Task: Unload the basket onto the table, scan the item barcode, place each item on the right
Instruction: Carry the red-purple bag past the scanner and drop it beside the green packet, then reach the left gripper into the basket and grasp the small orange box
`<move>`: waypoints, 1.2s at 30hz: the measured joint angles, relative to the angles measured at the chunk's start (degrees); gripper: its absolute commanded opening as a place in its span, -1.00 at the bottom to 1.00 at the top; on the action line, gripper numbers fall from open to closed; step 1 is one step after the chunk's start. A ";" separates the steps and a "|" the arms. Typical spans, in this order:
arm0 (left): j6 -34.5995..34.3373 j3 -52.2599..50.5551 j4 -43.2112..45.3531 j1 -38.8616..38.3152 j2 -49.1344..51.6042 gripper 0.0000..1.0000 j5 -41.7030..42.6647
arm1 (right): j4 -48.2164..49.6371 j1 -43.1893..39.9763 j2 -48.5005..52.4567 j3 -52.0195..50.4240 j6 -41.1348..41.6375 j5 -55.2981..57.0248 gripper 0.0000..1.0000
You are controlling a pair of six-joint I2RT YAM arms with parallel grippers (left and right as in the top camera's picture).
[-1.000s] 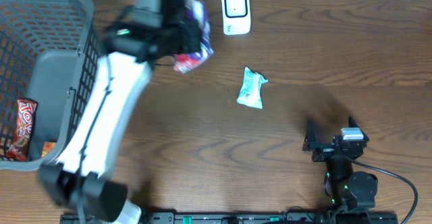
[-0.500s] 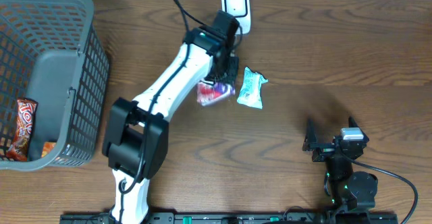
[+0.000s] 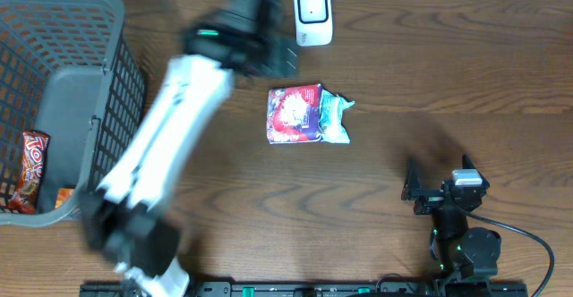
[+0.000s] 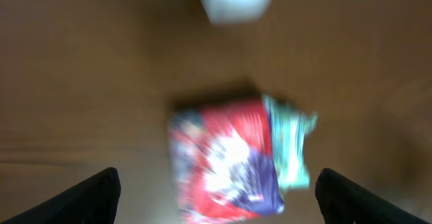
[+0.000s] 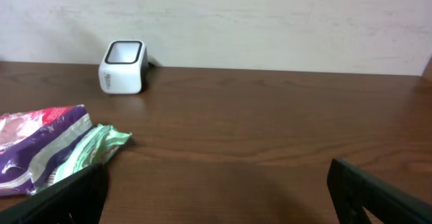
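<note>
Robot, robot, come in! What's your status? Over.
Left gripper open, right gripper open, both empty. Red snack packet lies loose, touching green packet. Nothing on the scanner.

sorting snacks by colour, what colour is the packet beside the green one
Red, purple and white packet; best in the overhead view.

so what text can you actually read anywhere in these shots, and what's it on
"To": the start of white lettering on the red snack bar wrapper in the grey plastic mesh basket; the rest can't be read.
Red and purple snack packet: print too blurred to read.
Mint green and white wrapper: too small to read.
White box-shaped barcode scanner: no readable marking.
</note>
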 measured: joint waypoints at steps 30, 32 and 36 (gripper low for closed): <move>-32.87 -1.14 -27.17 49.46 2.84 0.83 -27.19 | 0.00 0.00 0.00 0.00 0.00 0.00 0.99; -34.80 -1.29 -27.65 49.46 5.27 0.83 -27.80 | 0.00 0.00 0.00 0.00 0.00 0.00 0.99; -39.23 -3.52 -27.54 49.46 9.31 0.84 -28.59 | 0.00 0.00 0.00 0.00 0.00 0.00 0.98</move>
